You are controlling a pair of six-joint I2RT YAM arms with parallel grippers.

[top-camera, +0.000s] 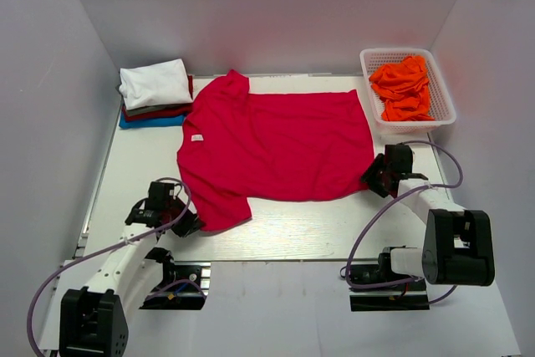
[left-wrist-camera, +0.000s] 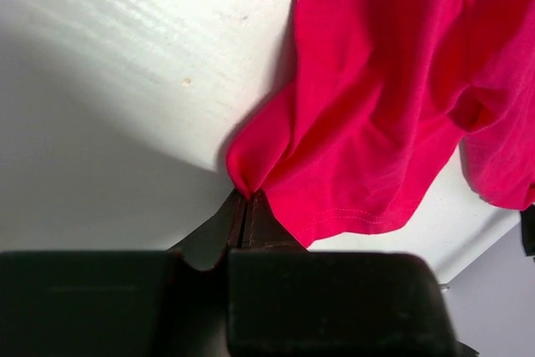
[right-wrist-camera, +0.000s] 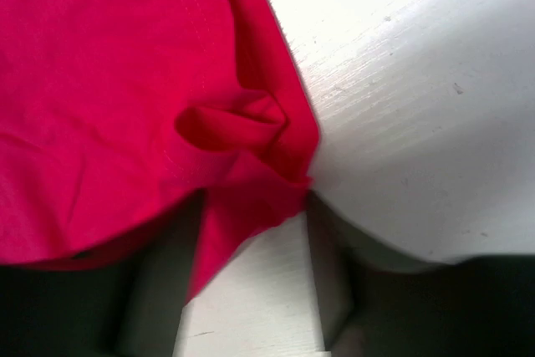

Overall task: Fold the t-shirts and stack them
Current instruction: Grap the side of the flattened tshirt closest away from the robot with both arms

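Observation:
A crimson-red t-shirt (top-camera: 280,144) lies spread flat on the table, its small white neck label (top-camera: 197,137) toward the left. My left gripper (top-camera: 189,223) sits at the near sleeve. In the left wrist view the left gripper (left-wrist-camera: 245,200) is shut on a pinched fold of the red t-shirt (left-wrist-camera: 376,106). My right gripper (top-camera: 374,180) is at the shirt's near right hem corner. In the right wrist view the right gripper (right-wrist-camera: 251,236) has its jaws apart, with the bunched corner of the red t-shirt (right-wrist-camera: 242,173) lying between them.
A stack of folded t-shirts stands at the back left: white (top-camera: 155,83) on top, dark red (top-camera: 167,112) and blue (top-camera: 150,121) below. A white basket (top-camera: 443,119) at the back right holds orange t-shirts (top-camera: 401,88). White walls enclose the table.

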